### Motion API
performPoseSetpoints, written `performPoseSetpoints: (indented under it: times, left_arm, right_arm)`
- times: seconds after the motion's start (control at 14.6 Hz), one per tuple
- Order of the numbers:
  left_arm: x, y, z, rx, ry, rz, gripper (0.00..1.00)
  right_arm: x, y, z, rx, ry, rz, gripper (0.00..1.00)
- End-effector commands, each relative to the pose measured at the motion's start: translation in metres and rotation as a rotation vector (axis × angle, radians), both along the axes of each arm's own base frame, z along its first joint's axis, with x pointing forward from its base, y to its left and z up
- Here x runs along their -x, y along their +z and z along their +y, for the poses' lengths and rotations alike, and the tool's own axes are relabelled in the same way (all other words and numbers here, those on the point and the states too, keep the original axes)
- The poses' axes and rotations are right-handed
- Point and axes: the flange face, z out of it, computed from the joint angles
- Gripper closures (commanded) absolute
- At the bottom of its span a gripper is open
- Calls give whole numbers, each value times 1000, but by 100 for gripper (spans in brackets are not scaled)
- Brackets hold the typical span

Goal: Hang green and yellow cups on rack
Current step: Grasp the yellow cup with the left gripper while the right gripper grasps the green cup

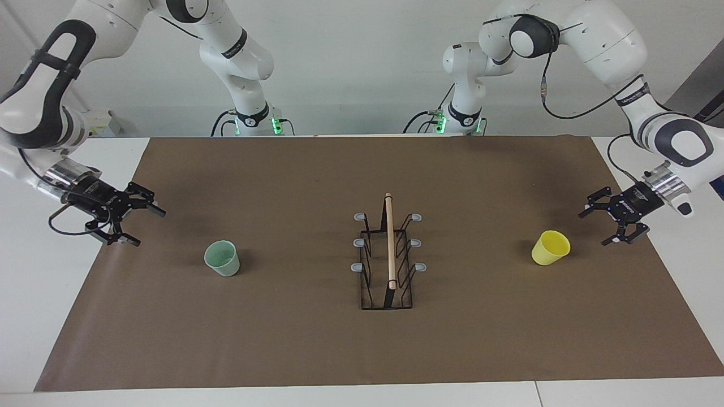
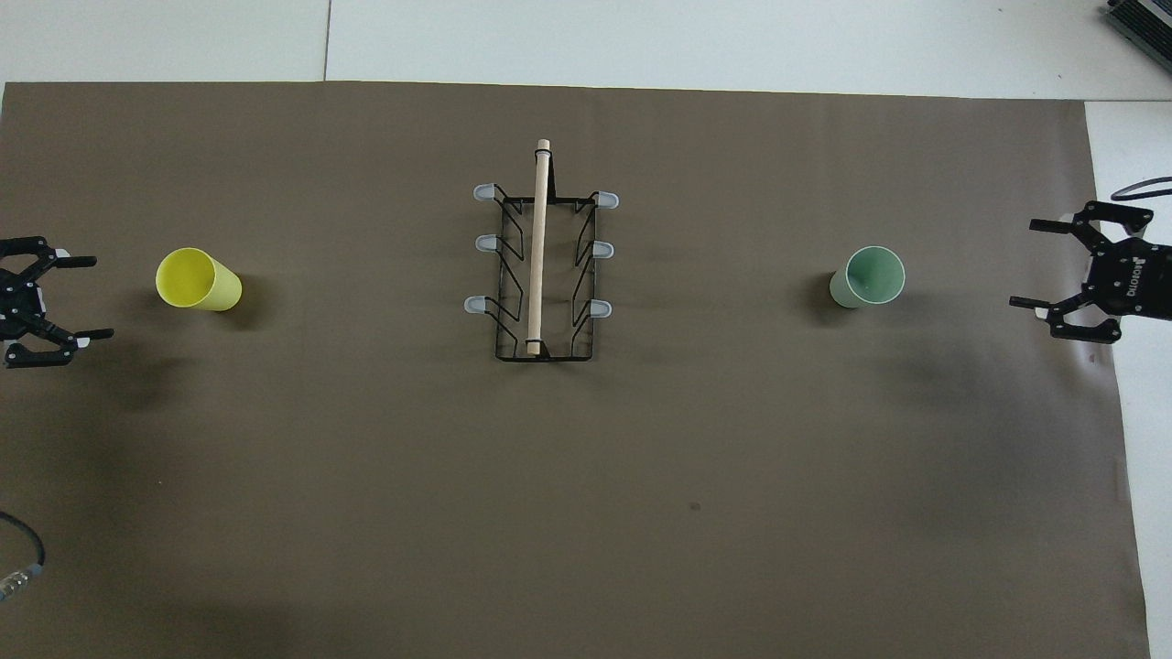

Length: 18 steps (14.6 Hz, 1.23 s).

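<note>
The black wire rack (image 1: pixel 389 254) (image 2: pixel 540 265), with a wooden rod along its top and grey-tipped prongs, stands mid-table with nothing on it. A mint green cup (image 1: pixel 222 258) (image 2: pixel 870 275) stands mouth up toward the right arm's end. Beside it, apart from it, my right gripper (image 1: pixel 148 228) (image 2: pixel 1024 264) is open with its fingers pointing at the cup. Toward the left arm's end stands a yellow cup (image 1: pixel 550 247) (image 2: pixel 197 279). My left gripper (image 1: pixel 593 229) (image 2: pixel 99 298) is open beside that cup, a short gap away, and holds nothing.
A brown paper mat (image 1: pixel 317 350) (image 2: pixel 586 513) covers most of the white table. A dark device (image 2: pixel 1140 23) sits at the table's corner farthest from the robots, at the right arm's end. A cable (image 2: pixel 18 558) shows at the view's edge by the left arm.
</note>
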Motion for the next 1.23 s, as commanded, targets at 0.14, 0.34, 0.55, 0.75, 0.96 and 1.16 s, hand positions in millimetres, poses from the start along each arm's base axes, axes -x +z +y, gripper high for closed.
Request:
performPoseSetpoints:
  times: [0.14,0.34,0.55,0.75,0.96,1.16]
  left_arm:
    - [22,-29,-23,88,218,81,0]
    - [33,-48,-28,128,296,86,0]
    - [46,-62,-30,148,337,92,0]
    - [57,-71,-43,212,384,59,0]
    - [70,-79,-52,233,390,2,0]
    - [77,-88,-59,260,449,-24,0]
  right_arm:
    - [0,-46,-12,-112,-6,12,5]
    - [-7,-69,0,-184,-41,-2,5]
    - [-5,-105,29,-191,18,8,5]
    - [-7,-122,48,-228,7,19,6]
    - [-10,-128,51,-185,3,-8,10]
    - [-14,-142,60,-182,-17,-14,10]
